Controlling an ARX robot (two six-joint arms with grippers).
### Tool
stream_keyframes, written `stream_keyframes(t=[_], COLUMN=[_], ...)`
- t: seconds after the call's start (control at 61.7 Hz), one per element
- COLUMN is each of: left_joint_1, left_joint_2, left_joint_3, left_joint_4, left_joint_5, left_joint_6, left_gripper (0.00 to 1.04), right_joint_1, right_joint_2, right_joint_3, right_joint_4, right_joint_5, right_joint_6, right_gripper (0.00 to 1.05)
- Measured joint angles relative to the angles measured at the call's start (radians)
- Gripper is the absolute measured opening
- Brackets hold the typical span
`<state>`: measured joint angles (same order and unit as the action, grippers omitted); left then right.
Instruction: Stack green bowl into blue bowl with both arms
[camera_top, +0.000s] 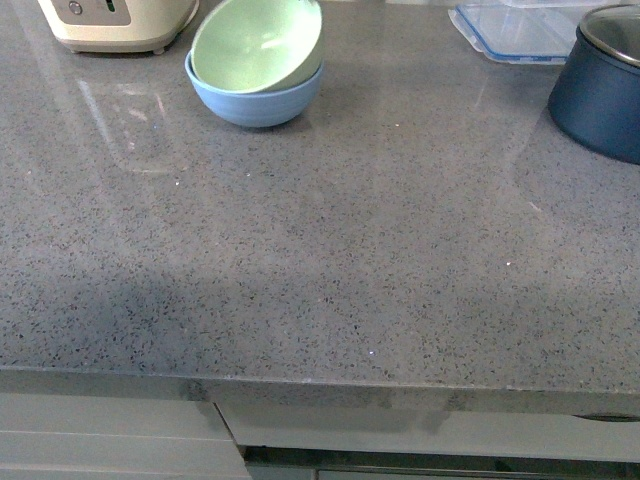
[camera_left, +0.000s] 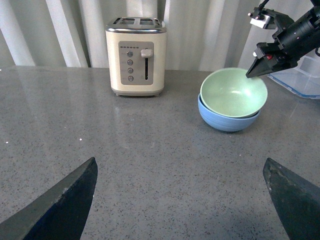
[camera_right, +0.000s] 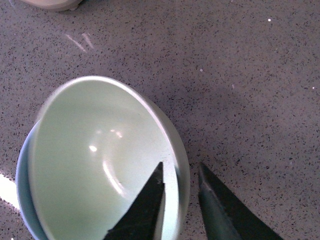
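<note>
The green bowl (camera_top: 258, 42) sits tilted inside the blue bowl (camera_top: 255, 102) at the back left of the counter. In the right wrist view my right gripper (camera_right: 180, 164) is open, one finger inside the green bowl (camera_right: 95, 150) and the other outside its rim; a sliver of the blue bowl (camera_right: 22, 185) shows beneath. The left wrist view shows the green bowl (camera_left: 234, 92) in the blue bowl (camera_left: 227, 121), with the right gripper (camera_left: 248, 75) at the green bowl's rim. My left gripper (camera_left: 179, 160) is open, well short of the bowls, with only bare counter between its fingers.
A cream toaster (camera_top: 115, 20) stands just left of the bowls. A dark navy pot (camera_top: 600, 90) with a glass lid and a clear blue-rimmed container (camera_top: 515, 30) sit at the back right. The counter's front edge (camera_top: 320, 380) runs across below.
</note>
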<state>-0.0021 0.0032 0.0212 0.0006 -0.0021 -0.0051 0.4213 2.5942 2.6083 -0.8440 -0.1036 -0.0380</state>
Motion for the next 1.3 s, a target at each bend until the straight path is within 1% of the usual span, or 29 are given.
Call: stream_keyframes(t=[0.032, 0.113, 0.195, 0.211, 0.243, 0.324, 0.34, 0.357, 0.373, 0.405, 0.503, 0.584, 0.681, 0.892, 1.119, 1.297], left_joint_1=[0.0, 0.0, 0.0, 0.0, 0.0, 0.0, 0.0, 0.0, 0.0, 0.0, 0.0, 0.0, 0.0, 0.0, 0.0, 0.0], left_joint_2=[0.0, 0.0, 0.0, 0.0, 0.0, 0.0, 0.0, 0.0, 0.0, 0.0, 0.0, 0.0, 0.0, 0.0, 0.0, 0.0], left_joint_3=[0.0, 0.0, 0.0, 0.0, 0.0, 0.0, 0.0, 0.0, 0.0, 0.0, 0.0, 0.0, 0.0, 0.0, 0.0, 0.0], left_joint_4=[0.0, 0.0, 0.0, 0.0, 0.0, 0.0, 0.0, 0.0, 0.0, 0.0, 0.0, 0.0, 0.0, 0.0, 0.0, 0.0], left_joint_5=[0.0, 0.0, 0.0, 0.0, 0.0, 0.0, 0.0, 0.0, 0.0, 0.0, 0.0, 0.0, 0.0, 0.0, 0.0, 0.0], left_joint_6=[0.0, 0.0, 0.0, 0.0, 0.0, 0.0, 0.0, 0.0, 0.0, 0.0, 0.0, 0.0, 0.0, 0.0, 0.0, 0.0], left_gripper=[0.98, 0.98, 0.98, 0.98, 0.98, 0.98, 0.98, 0.98, 0.98, 0.98, 0.98, 0.98, 0.98, 0.98, 0.98, 0.98], right_joint_1=[0.0, -0.002, -0.004, -0.005, -0.006, -0.014, -0.014, -0.016, -0.021, -0.026, -0.045, -0.067, -0.115, -0.209, -0.35, -0.466], right_joint_2=[-0.001, -0.018, -0.04, -0.051, -0.064, -0.121, -0.121, -0.137, -0.162, -0.199, -0.298, -0.39, -0.563, -0.796, -1.051, -1.238], right_joint_3=[-0.007, -0.065, -0.124, -0.15, -0.172, -0.267, -0.267, -0.289, -0.326, -0.373, -0.494, -0.602, -0.814, -1.121, -1.395, -1.569], right_joint_4=[0.009, 0.043, 0.068, 0.078, 0.089, 0.135, 0.135, 0.146, 0.163, 0.182, 0.231, 0.267, 0.33, 0.388, 0.422, 0.421], right_joint_5=[0.0, 0.0, 0.0, 0.0, 0.0, -0.005, -0.005, -0.008, -0.011, -0.014, -0.021, -0.029, -0.037, -0.053, -0.077, -0.098], right_joint_6=[0.001, 0.013, 0.02, 0.023, 0.024, 0.032, 0.033, 0.035, 0.037, 0.043, 0.046, 0.051, 0.053, 0.063, 0.072, 0.077], right_gripper=[0.34, 0.52, 0.65, 0.69, 0.73, 0.86, 0.87, 0.89, 0.93, 0.97, 0.94, 0.95, 0.95, 0.95, 0.95, 0.95])
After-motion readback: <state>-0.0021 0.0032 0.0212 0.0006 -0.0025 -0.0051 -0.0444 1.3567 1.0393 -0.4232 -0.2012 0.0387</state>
